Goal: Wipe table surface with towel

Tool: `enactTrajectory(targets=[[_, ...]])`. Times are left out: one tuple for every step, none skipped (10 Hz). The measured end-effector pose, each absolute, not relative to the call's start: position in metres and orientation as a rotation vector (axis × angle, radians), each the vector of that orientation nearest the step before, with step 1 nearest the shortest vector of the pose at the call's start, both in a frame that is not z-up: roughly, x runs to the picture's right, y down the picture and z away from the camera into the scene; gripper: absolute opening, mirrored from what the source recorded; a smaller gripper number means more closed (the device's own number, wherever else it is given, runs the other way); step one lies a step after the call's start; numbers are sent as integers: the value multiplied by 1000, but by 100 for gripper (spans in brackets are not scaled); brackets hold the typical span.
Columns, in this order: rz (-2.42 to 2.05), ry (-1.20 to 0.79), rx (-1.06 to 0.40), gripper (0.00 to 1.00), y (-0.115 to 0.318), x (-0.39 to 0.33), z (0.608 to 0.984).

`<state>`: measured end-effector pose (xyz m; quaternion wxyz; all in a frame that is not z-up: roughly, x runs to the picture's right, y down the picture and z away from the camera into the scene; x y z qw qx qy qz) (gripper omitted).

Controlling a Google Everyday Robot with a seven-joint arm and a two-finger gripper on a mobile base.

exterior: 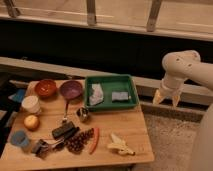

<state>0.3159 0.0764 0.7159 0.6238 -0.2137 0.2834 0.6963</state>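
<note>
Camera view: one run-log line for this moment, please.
gripper: open, empty, right of table | towel: in green tray | wiping: not started

Wood table [125, 127], dark wall [100, 47] past far edge, railing posts [91, 12] above, speckled floor [170, 135] and gripper [167, 98] off right edge.

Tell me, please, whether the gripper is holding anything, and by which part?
Nothing is held. The gripper hangs open and empty right of the table; the towel lies in the tray.

gripper [167, 98] right of table [125, 126], arm [192, 67] cropped at edge, blurred clutter [42, 147] possibly clips
</note>
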Motion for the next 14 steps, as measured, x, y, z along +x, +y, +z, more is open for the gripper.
enactTrajectory(targets=[[1599,651,-491,65,76,316,716],[1599,651,-491,65,76,316,716],[1599,651,-491,65,76,316,716],[1599,651,-491,65,76,316,716],[1599,651,-491,65,76,316,716],[1599,651,-491,65,76,316,716],[1599,651,-491,65,76,316,716],[1598,650,-491,65,76,316,716],[1580,649,-482,65,77,316,714],[1537,633,-452,65,74,312,714],[1502,607,-443,65,70,302,715],[1459,563,-430,65,62,286,716],[1427,521,-420,65,54,267,716],[1397,487,-417,65,46,248,717]])
